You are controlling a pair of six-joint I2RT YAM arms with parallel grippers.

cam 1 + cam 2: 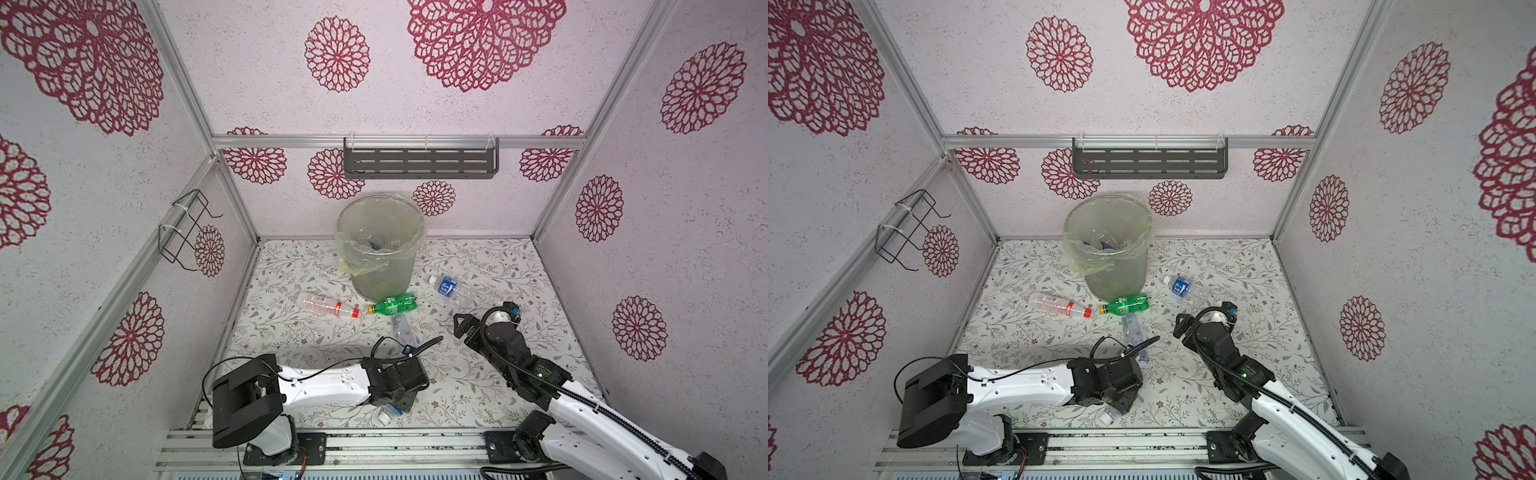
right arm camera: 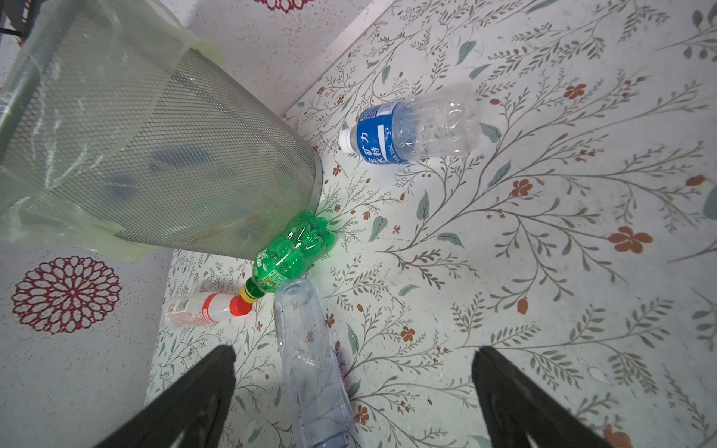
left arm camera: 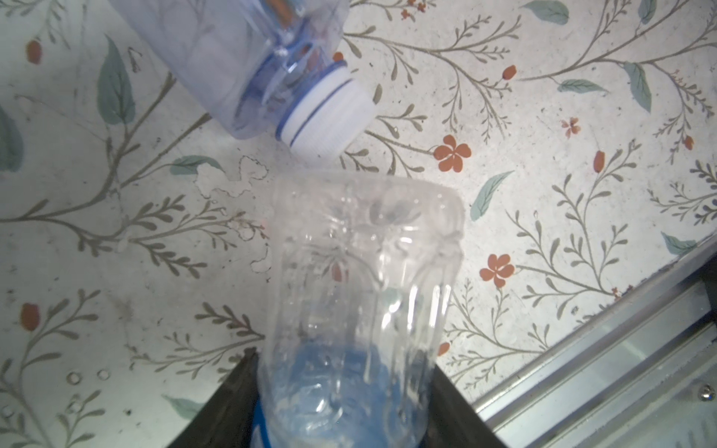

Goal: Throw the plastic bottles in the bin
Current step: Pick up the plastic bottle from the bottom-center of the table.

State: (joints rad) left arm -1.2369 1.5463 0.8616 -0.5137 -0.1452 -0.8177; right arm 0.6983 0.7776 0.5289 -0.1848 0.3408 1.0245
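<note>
The green plastic bottle (image 2: 289, 252) has a yellow cap; the clear plastic bottle (image 3: 361, 271) a blue label; the white tabletop (image 1: 457, 386) a leaf-and-red-flower print.

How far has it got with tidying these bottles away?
Done: a few binned bottles lie inside the bin. In hand: the left hand grips a blue-banded bottle; the right hand is open and empty. Left: four on the table, namely the red-capped bottle, green bottle, blue-labelled bottle and clear bottle.
</note>
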